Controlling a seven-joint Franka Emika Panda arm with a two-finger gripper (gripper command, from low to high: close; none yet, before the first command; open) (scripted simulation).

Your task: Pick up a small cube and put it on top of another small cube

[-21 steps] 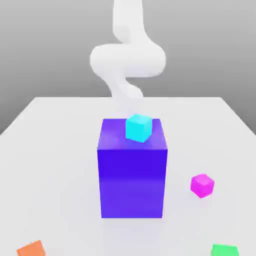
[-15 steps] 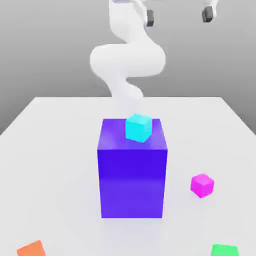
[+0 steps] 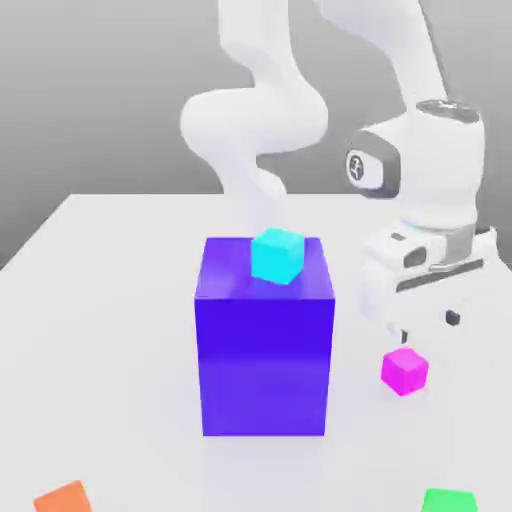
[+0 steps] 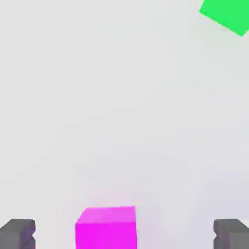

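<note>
The small magenta cube (image 3: 404, 370) lies on the white table to the exterior view's right of the big blue block. My gripper (image 3: 428, 328) hangs just above it, open, with nothing held. In the hand view the magenta cube (image 4: 106, 227) sits between the two dark fingertips (image 4: 17, 233), nearer one of them and touching neither; the gripper (image 4: 124, 234) stands wide. The small green cube (image 3: 448, 500) rests at the table's front edge, nearer the camera than the magenta one, and the green cube (image 4: 226, 14) also shows in the hand view.
A tall blue-purple block (image 3: 265, 340) stands mid-table with a cyan small cube (image 3: 277, 255) on top, close to the left of my hand. An orange small cube (image 3: 62, 497) lies at the front left. The table (image 3: 110, 300) is white.
The hand has come down from above the picture's top to just over the magenta cube. None of the cubes has moved.
</note>
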